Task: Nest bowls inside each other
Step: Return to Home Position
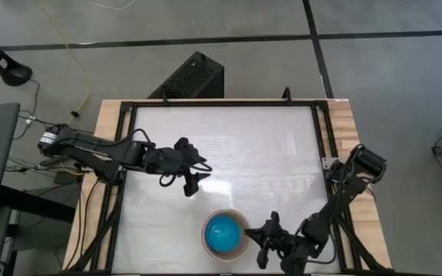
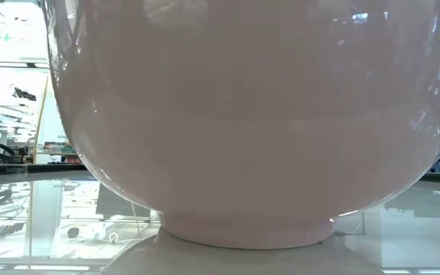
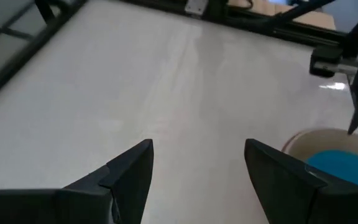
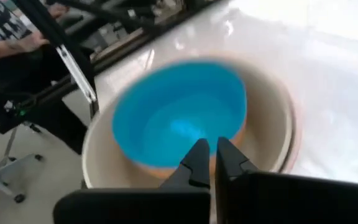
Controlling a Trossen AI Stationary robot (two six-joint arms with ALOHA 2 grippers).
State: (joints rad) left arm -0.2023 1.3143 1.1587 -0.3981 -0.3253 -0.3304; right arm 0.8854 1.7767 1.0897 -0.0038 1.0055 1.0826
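A stack of nested bowls (image 1: 225,234) stands near the table's front edge. Its innermost bowl is bright blue (image 4: 179,118) and sits inside a cream-white one (image 4: 266,118). In the low view the stack's pale outer wall (image 2: 243,114) fills the picture and rests on its foot ring on the table. My right gripper (image 1: 265,232) is shut just right of the stack, its fingertips (image 4: 208,155) at the rim. My left gripper (image 1: 192,180) hangs open over the bare table, left of and beyond the stack, with nothing between its fingers (image 3: 194,168). My right gripper comes at the stack from the table's right, slanting down, with its shut fingertips (image 4: 197,158) over the rim on the stack's right side (image 4: 166,169). Whether they touch the rim I cannot tell.
Black frame rails (image 1: 321,138) run along the table's edges. A black box (image 1: 190,77) stands beyond the far edge. A person's arm (image 4: 17,38) shows beyond the table's front. The white tabletop (image 1: 236,146) stretches bare across the middle and far side.
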